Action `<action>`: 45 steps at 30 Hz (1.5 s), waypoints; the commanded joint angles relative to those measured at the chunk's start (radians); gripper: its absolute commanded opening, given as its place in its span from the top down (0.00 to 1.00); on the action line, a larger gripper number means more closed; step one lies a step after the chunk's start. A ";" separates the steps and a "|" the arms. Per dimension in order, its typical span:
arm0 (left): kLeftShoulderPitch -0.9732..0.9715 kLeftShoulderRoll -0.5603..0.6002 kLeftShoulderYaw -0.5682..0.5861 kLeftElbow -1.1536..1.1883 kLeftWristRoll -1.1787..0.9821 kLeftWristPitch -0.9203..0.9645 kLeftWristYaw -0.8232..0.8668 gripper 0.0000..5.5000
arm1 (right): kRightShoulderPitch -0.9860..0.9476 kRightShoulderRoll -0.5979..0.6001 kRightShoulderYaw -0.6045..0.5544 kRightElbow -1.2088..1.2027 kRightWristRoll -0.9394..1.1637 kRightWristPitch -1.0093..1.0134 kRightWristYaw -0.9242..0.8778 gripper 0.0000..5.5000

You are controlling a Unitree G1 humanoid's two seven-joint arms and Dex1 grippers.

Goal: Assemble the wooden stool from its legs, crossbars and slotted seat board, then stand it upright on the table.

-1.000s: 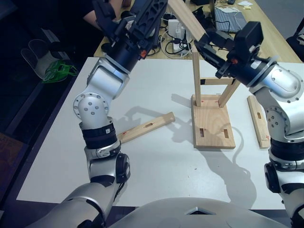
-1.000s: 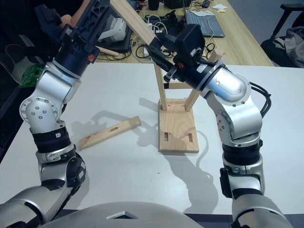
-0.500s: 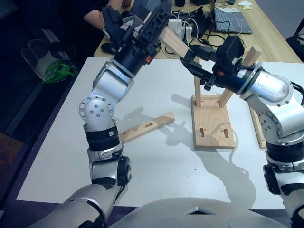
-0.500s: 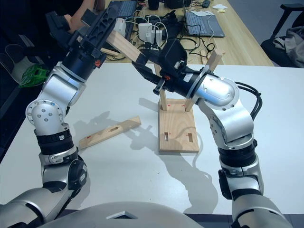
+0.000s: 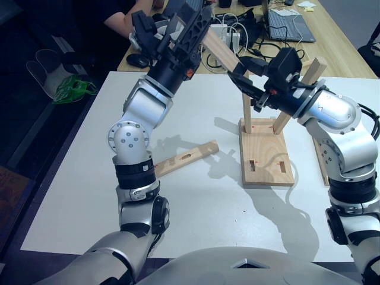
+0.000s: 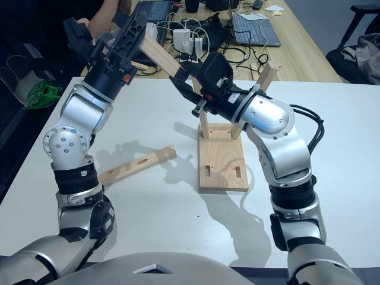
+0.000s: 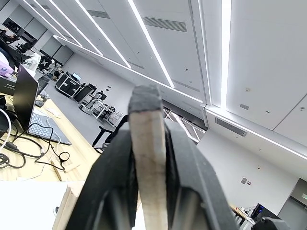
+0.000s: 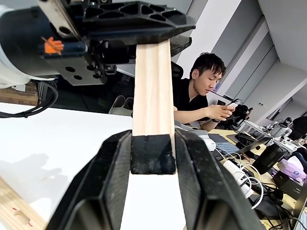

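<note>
We find the left gripper [image 5: 196, 27] and right gripper [image 5: 242, 70] both clamped on one stool crossbar [image 5: 221, 52]. Uneven pulls could topple the uprights [image 5: 246, 107] just beneath the right gripper.

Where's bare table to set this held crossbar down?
Widest bare patch: the front of the table, from the loose leg to the near edge, continuing before the seat board. The far left corner behind the loose leg is also bare. Crowded: around the upright legs, where left gripper and right gripper hold the raised crossbar.
</note>
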State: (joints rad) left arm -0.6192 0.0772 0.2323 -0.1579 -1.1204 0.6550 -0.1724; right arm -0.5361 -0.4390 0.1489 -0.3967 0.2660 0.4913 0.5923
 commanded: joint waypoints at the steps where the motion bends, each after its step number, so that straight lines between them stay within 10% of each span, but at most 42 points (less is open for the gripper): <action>1: -0.004 -0.004 0.004 -0.005 0.015 -0.005 0.034 0.92 | 0.004 0.007 0.002 -0.007 -0.011 -0.016 -0.003 0.77; 13: -0.031 0.024 0.021 0.031 0.124 -0.065 0.083 0.93 | 0.214 -0.268 -0.016 0.005 -0.051 0.047 0.185 0.46; 21: -0.027 0.029 0.032 0.033 0.182 -0.086 0.095 0.93 | 0.692 -0.642 -0.070 0.224 -0.212 -0.234 0.419 0.69; 31: -0.044 0.025 0.031 0.035 0.173 -0.055 0.113 0.93 | 0.525 -0.410 0.108 0.569 -0.274 -0.480 0.462 1.00; 45: 0.021 0.091 -0.100 -0.040 0.212 0.078 0.015 0.93 | 0.168 -0.151 0.113 1.210 -0.367 -0.936 0.233 1.00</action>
State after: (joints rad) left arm -0.6151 0.1343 0.1718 -0.1604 -0.9302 0.7020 -0.1122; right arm -0.4035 -0.5927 0.2801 0.7850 -0.1026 -0.4669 0.8183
